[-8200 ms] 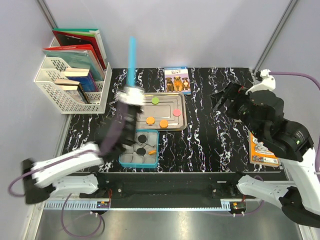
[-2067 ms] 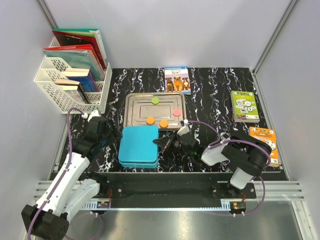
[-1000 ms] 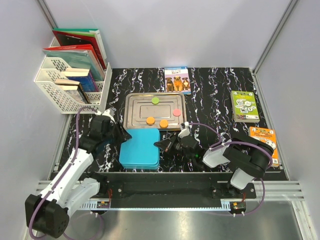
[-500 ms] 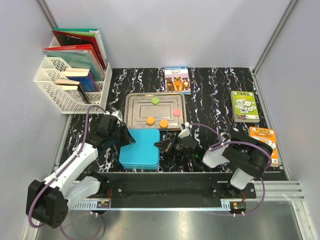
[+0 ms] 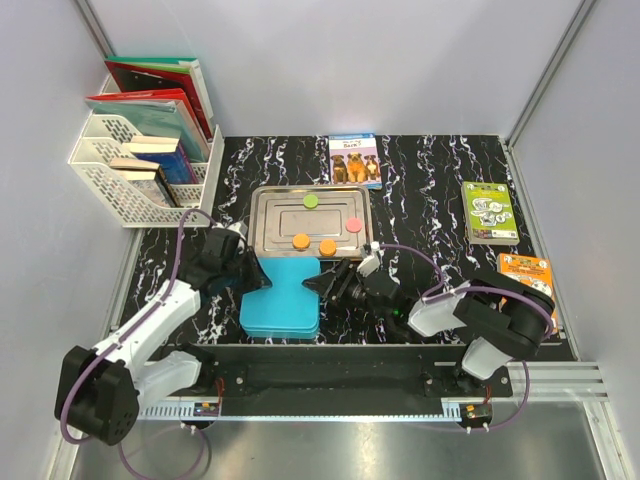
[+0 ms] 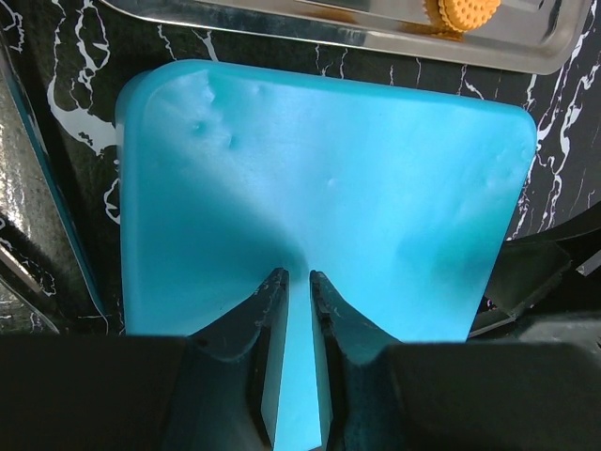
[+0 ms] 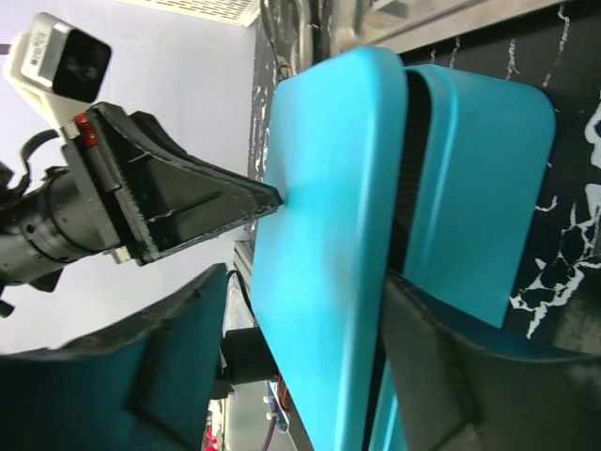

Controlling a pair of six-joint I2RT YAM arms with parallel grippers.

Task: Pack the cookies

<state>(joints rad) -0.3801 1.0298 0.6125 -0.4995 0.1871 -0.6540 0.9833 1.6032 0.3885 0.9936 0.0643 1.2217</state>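
The left gripper [image 6: 298, 282] is nearly closed and rests on top of the teal lid [image 5: 282, 290], and a thin strip of lid shows between its fingertips. The right gripper [image 5: 322, 287] is released, with its jaws spread on either side of the lid's right edge. A dark gap separates the lid from the teal box [image 7: 479, 207] beneath it. Four cookies lie on the metal tray [image 5: 262, 212] just behind the box: one green cookie [image 5: 311, 200], one pink cookie [image 5: 354, 225] and two orange cookies [image 5: 300, 240]. The lid hides the inside of the box.
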